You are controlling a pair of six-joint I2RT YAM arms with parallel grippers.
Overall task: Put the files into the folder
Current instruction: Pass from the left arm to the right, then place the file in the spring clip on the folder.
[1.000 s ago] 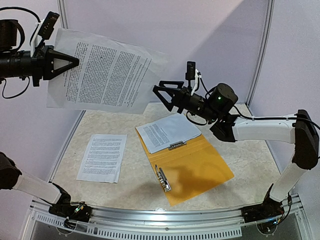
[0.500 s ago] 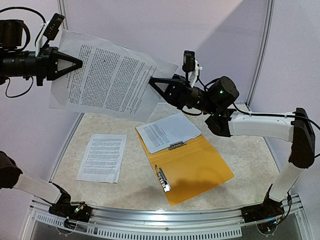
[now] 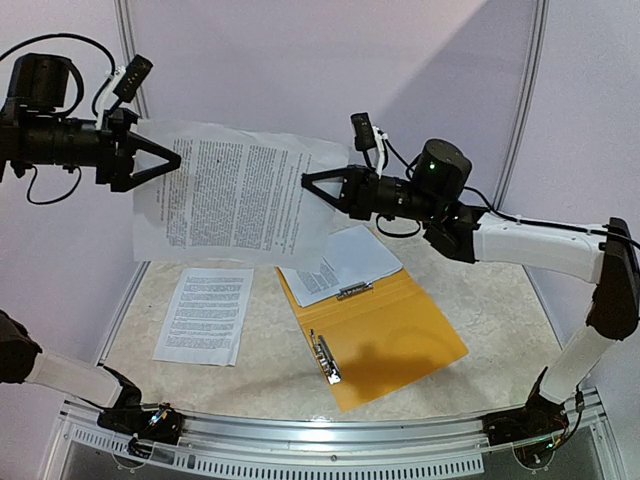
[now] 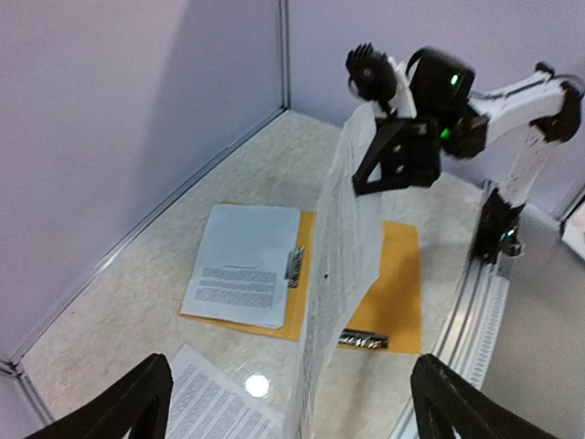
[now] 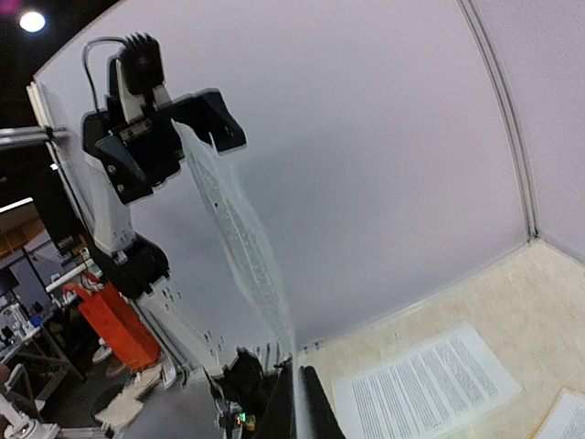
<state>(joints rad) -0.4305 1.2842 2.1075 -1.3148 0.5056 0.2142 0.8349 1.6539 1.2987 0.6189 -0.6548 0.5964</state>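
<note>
left end effector [image 3: 172, 159]: released, jaws spread wide, raised above the worktop's [image 3: 480, 290] far left corner. The paper's left edge passes between the fingers without being pinched, so this side bears no load.
loose sheet [image 3: 203, 315]: flat on the worktop near the left edge, text up, well apart from the folder and not yet filed.
held sheet [image 3: 235, 200]: in the air between the two arms, above the worktop's far half, hanging broadside with its lower edge drooping. It is floppy, so it sags away from its one gripped edge.
right end effector [image 3: 312, 184]: clenched on the held sheet's right edge, pointing left. It alone carries the sheet, on the side nearer the folder.
filed sheet [image 3: 340, 262]: lies on the folder's far corner, overhanging the far edge a little.
folder [image 3: 400, 335]: open and flat, askew, right of the worktop's middle, its orange inside mostly bare. A metal clip [image 3: 325, 357] lies at its near left edge.
step: likely a hand-over, with the right arm to lower the sheet onto the folder.
risk: held by one edge, the sheet may swing or fold on landing.
</note>
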